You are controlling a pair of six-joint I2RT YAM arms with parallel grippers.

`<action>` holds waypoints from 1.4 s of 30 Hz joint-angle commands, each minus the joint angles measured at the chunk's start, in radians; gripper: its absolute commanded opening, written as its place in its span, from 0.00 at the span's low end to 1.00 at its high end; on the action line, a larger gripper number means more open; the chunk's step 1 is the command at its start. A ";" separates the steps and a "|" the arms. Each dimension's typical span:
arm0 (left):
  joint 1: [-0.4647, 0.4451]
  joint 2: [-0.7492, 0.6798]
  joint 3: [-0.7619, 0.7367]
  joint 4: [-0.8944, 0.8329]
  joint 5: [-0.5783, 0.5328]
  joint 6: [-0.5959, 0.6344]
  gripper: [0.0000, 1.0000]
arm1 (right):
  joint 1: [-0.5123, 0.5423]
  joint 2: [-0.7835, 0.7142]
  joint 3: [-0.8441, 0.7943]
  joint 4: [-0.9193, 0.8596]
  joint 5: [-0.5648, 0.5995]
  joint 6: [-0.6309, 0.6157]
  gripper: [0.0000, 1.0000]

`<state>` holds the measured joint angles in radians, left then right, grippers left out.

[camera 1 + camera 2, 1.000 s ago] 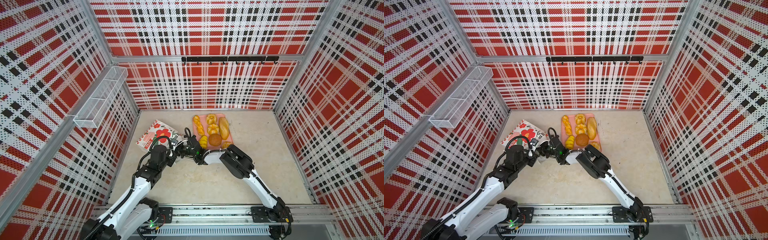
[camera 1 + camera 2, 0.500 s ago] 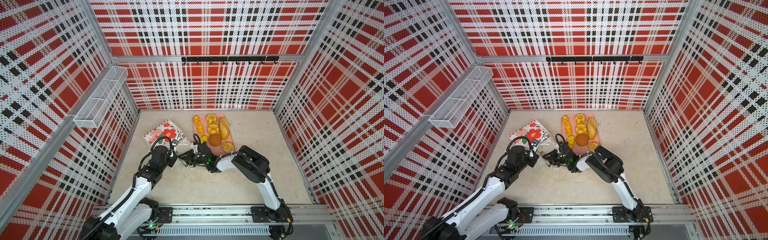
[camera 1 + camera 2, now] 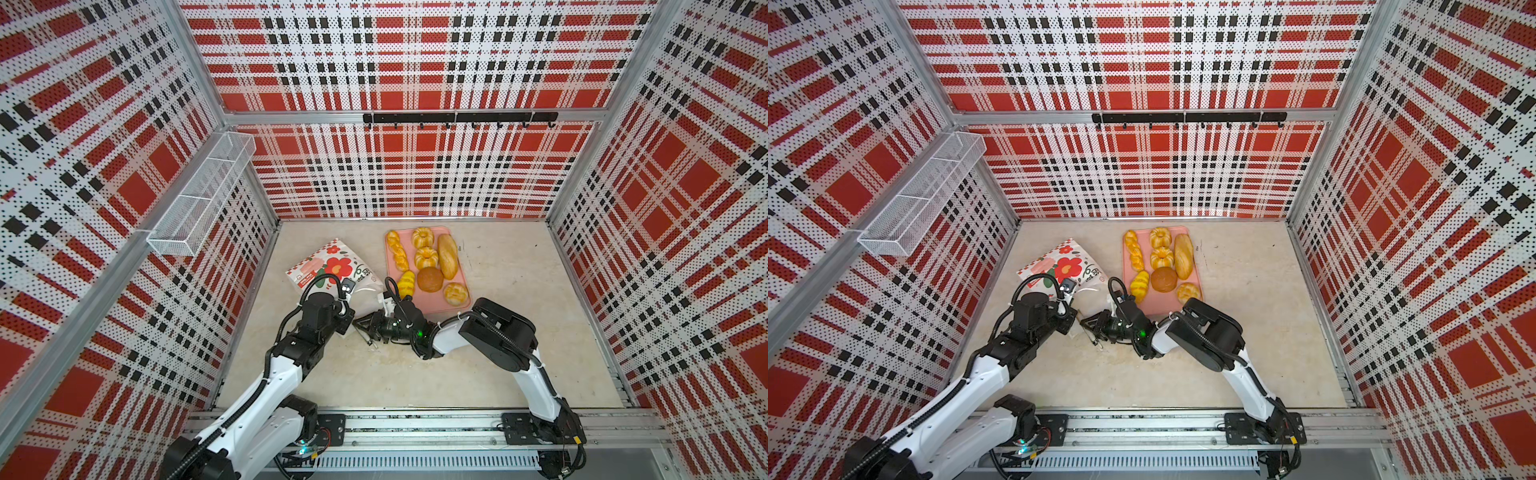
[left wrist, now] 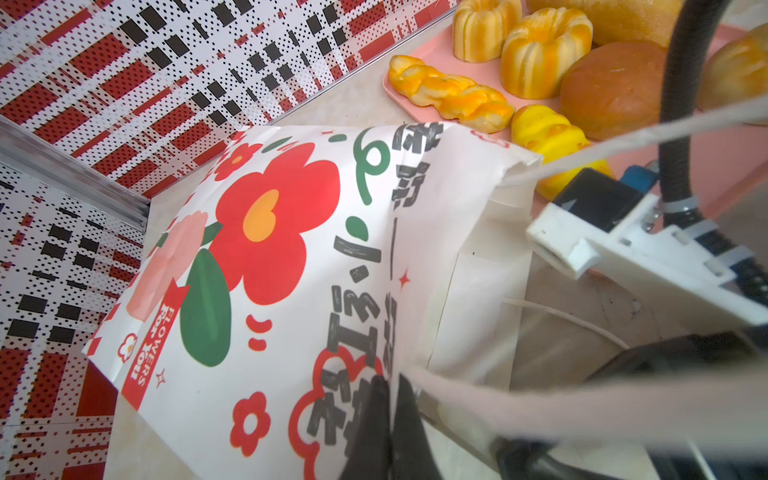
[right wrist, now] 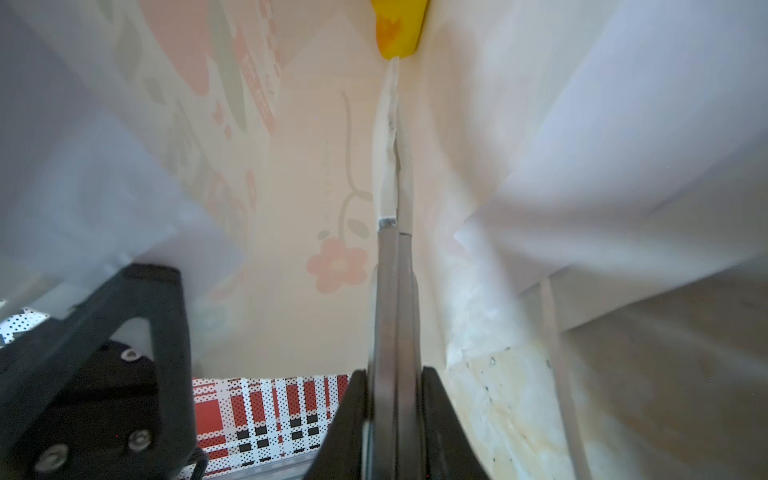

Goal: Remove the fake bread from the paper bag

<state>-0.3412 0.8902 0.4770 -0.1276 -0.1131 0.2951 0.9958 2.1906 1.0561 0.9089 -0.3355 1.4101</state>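
We see first the red, black and white plaid perforated walls [image 3: 415, 62] closing in a beige tabletop [image 3: 519, 332]. On it, in both top views, the two white-and-black arms stand with their grippers close together, just in front of the task's things. The tall white paper bag [image 3: 332, 270] [image 3: 1065, 268] lies on its side near the left wall, its broad face with the big red flower turned up and its mouth toward the arms. Just beside it to the right sits a flat pink rectangular tray [image 3: 432, 305]. Seven pieces of the fake bread [image 3: 1163, 279] rest on that tray: a long oval loaf [image 3: 448, 255], a braid [image 3: 397, 251], two fluted rings [image 3: 422, 237] [image 3: 426, 257], a dark round bun [image 3: 429, 279], a paler bun [image 3: 456, 294] and a striped yellow roll [image 3: 406, 284]. The left gripper [image 4: 388, 399] has its black fingers pinched together on the paper rim of the bag's mouth. The right gripper [image 5: 395, 382] is clamped on a pair of slim metal tongs [image 5: 392, 291] with white tips, the blades pressed together and reaching deep into the bag (its printed flowers show faintly through the paper). At the far end one more yellow piece [image 5: 399, 29] lies inside, with the white tips right at it; we cannot tell whether they grip it.
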 commanded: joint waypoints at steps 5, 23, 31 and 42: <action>-0.005 -0.011 0.018 0.006 0.013 -0.010 0.00 | 0.021 -0.008 0.123 -0.082 0.009 -0.120 0.00; -0.005 -0.013 0.021 0.008 0.029 0.008 0.00 | 0.008 0.172 0.411 -0.198 -0.058 -0.129 0.17; -0.005 -0.016 0.014 0.016 0.042 0.015 0.00 | -0.036 0.222 0.471 -0.173 -0.083 -0.107 0.26; -0.005 -0.013 0.006 0.034 0.047 0.018 0.00 | -0.056 0.315 0.575 -0.151 -0.101 -0.021 0.45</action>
<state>-0.3412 0.8898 0.4782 -0.1261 -0.1089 0.3149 0.9421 2.4763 1.5856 0.6891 -0.4274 1.3510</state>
